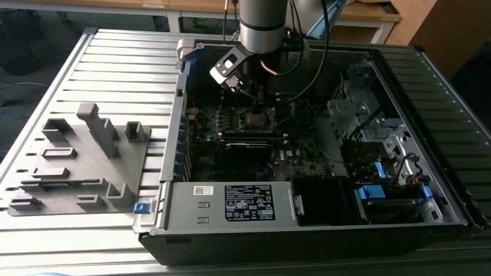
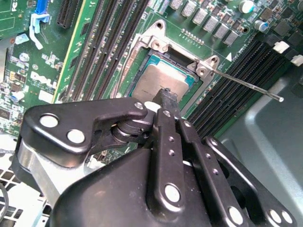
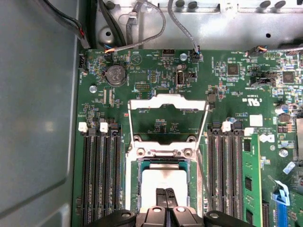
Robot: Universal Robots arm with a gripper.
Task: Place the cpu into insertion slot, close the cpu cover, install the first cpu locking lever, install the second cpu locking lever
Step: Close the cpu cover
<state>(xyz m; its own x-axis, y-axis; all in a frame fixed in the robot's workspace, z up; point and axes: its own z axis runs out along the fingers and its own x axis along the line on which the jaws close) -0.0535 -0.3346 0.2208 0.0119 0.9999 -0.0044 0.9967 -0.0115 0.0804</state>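
Ribbed grey metal table (image 1: 115, 63) is carrying everything. On the exterior view's left, a grey holder block (image 1: 77, 167) is lying on it. To the right of the block an open computer case (image 1: 307, 230) is sitting, and the arm (image 1: 265, 23) is reaching down into its far part, over the green board (image 3: 156, 71). In the first wrist view the cpu (image 3: 151, 182) is lying inside the insertion slot (image 3: 163, 163), and the cpu cover (image 3: 168, 98) is standing swung open, off the chip. The gripper (image 3: 165, 191) is holding its fingers pressed together, grasping nothing, with the tips over the cpu's metal top; I cannot tell if they are touching it. In the second wrist view a thin locking lever (image 2: 246, 82) is sticking out free beside the socket.
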